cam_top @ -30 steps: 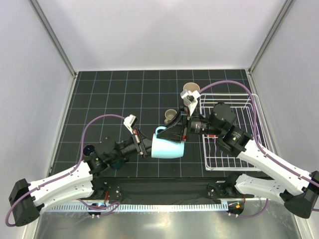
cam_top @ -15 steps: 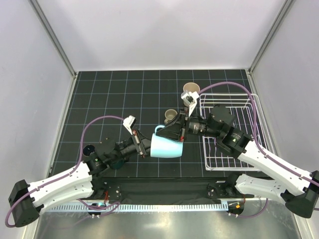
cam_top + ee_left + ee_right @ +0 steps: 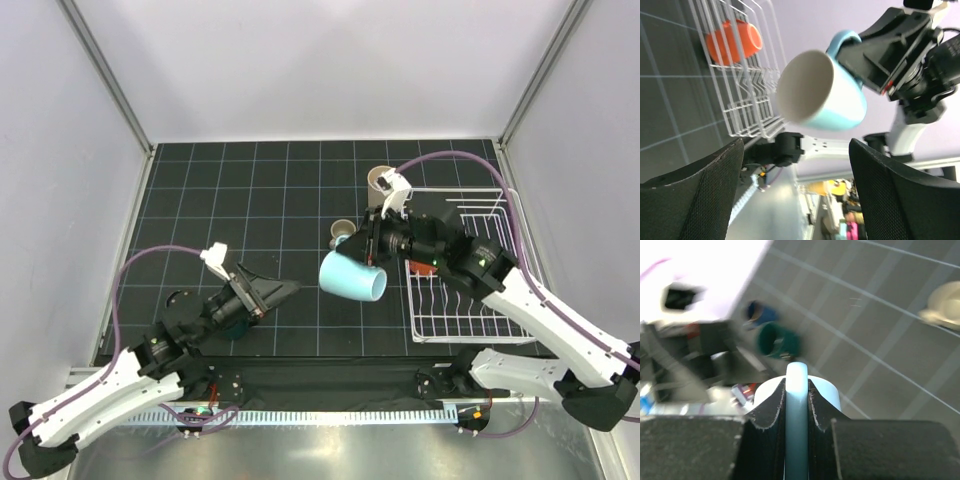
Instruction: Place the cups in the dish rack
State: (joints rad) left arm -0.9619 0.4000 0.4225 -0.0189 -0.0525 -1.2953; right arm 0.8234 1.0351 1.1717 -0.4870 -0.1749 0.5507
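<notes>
The light blue mug hangs tilted above the mat, its white inside facing the left wrist camera. My right gripper is shut on its handle, one finger on each side. My left gripper stands open and empty, apart from the mug on its right. The white wire dish rack holds an orange cup. A taupe mug and a beige tumbler stand left of the rack. A dark teal mug and a navy cup sit near my left arm.
The black gridded mat is edged by metal posts and pale walls. My left arm lies over the dark teal mug's spot in the top view. A purple cable loops over the rack's far side.
My left gripper let go of the light blue mug, opened wide and drew back to the left. My right gripper stayed shut on the handle and swung the mug down and rightward.
</notes>
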